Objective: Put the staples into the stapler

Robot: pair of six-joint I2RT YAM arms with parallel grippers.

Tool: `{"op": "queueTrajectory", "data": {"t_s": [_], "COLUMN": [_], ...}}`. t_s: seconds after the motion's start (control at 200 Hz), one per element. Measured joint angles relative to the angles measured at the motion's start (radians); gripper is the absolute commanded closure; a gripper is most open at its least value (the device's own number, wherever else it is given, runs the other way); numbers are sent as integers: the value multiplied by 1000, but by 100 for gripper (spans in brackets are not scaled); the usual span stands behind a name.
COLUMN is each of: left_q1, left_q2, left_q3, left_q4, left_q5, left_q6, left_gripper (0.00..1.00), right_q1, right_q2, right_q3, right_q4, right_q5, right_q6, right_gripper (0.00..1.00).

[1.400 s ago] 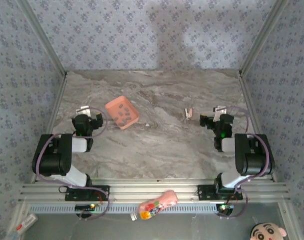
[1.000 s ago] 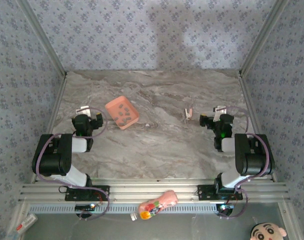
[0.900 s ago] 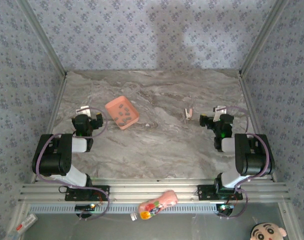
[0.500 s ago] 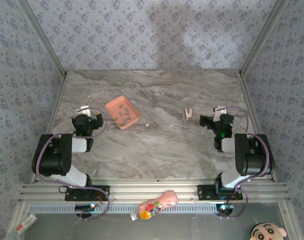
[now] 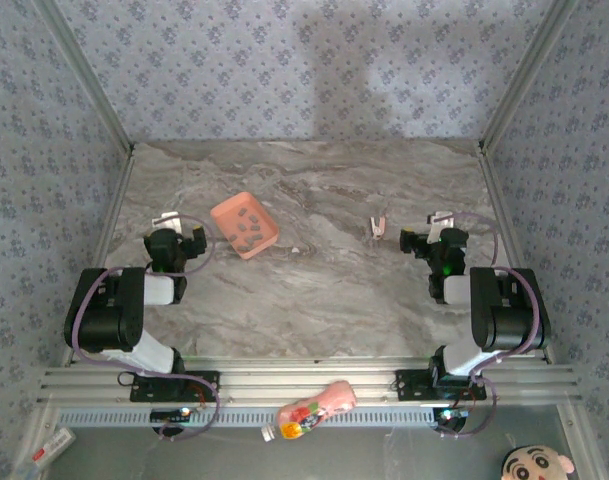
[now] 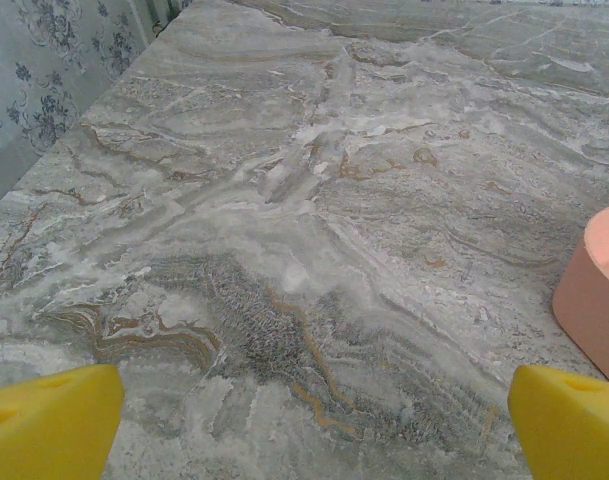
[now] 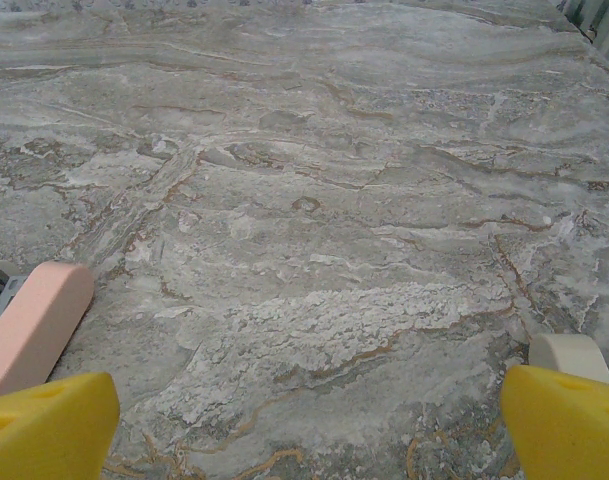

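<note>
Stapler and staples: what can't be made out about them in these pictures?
Top view: stapler too small to tell whether open or shut.
Top view: staples are dark specks in the tray; count unreadable.
Right wrist view: stapler cut off by the left edge.
Left wrist view: tray cut off by the right edge, inside hidden.

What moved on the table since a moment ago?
Nothing visibly changed. The left gripper and the right gripper are open and empty, just like before. The staples lie in the pink tray, and the stapler sits on the table beside the right gripper, in the same places.
</note>
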Motion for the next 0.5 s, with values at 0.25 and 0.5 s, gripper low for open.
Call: {"op": "queueTrajectory", "data": {"t_s": [0.25,0.5], "left_q1": [0,0], "left_q2": [0,-18], "left_q3": [0,0], "left_q4": [0,-26], "left_q5": [0,19], "left_q6": [0,5], "left_gripper": [4,8], "right_q1": [0,0], "right_q2": [0,-1], "right_q3": [0,0], "right_q4": [0,-1], "right_q5": [0,1], "right_q6": [0,0], "right_gripper": [0,0]}}
